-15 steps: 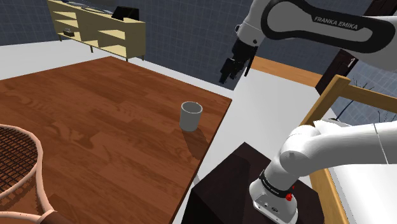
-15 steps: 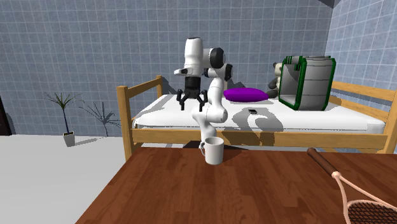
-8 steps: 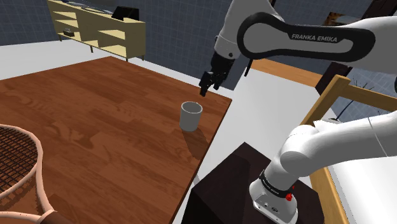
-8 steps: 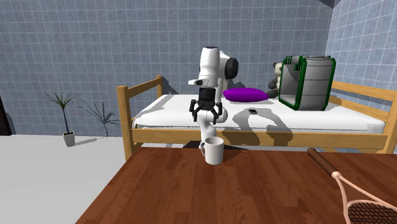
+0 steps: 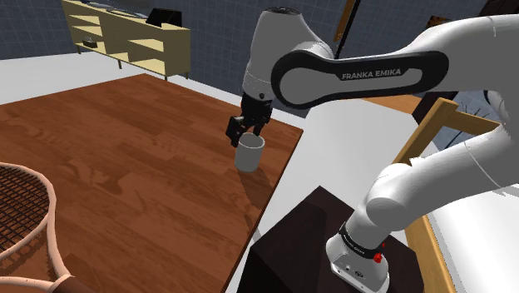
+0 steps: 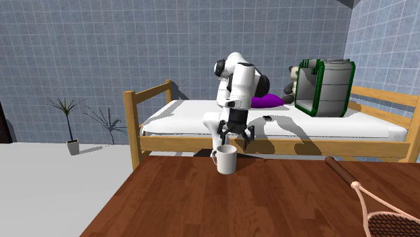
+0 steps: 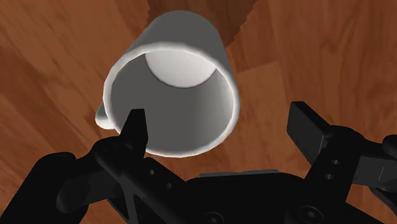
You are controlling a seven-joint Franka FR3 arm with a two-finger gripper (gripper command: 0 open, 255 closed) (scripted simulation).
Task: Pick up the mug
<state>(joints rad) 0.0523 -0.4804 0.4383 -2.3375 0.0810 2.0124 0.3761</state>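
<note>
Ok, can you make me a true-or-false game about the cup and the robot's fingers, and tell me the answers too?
1. The white mug stands upright on the brown wooden table. True.
2. The black fingers are squeezed shut on the mug. False: they stand apart just above its rim and hold nothing.
3. The mug is full of orange juice. False: the wrist view looks straight into it, and it is empty.
4. A purple cushion lies on the wooden-framed bed behind the arm. True.
</note>
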